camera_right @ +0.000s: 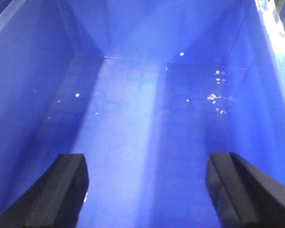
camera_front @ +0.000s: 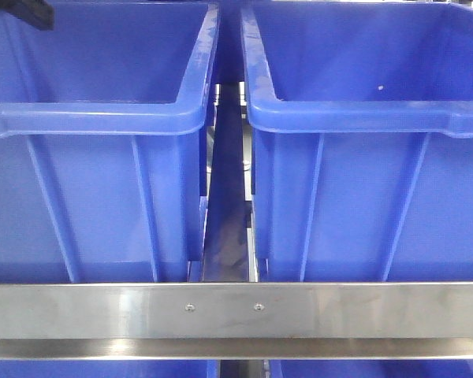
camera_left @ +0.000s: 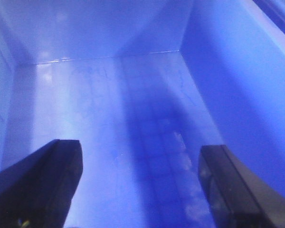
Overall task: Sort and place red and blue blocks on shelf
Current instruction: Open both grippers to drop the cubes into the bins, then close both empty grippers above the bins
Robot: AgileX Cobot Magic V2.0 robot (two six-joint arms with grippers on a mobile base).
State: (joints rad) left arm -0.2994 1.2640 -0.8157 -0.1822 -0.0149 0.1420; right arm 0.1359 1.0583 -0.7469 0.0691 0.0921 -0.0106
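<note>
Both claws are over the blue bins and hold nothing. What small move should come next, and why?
Probably lift both out: the left claw and right claw are open and empty above bare bin floors, with no block in view.

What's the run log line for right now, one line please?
left gripper: open, over empty bin floor | right gripper: open, over bin floor | blocks: not visible

The front view faces the shelf [camera_front: 236, 311] close up, level with two blue bins [camera_front: 94, 118] standing side by side. Each wrist view looks down inside one bin, tool fingers [camera_left: 42, 185] at 6 o'clock.
</note>
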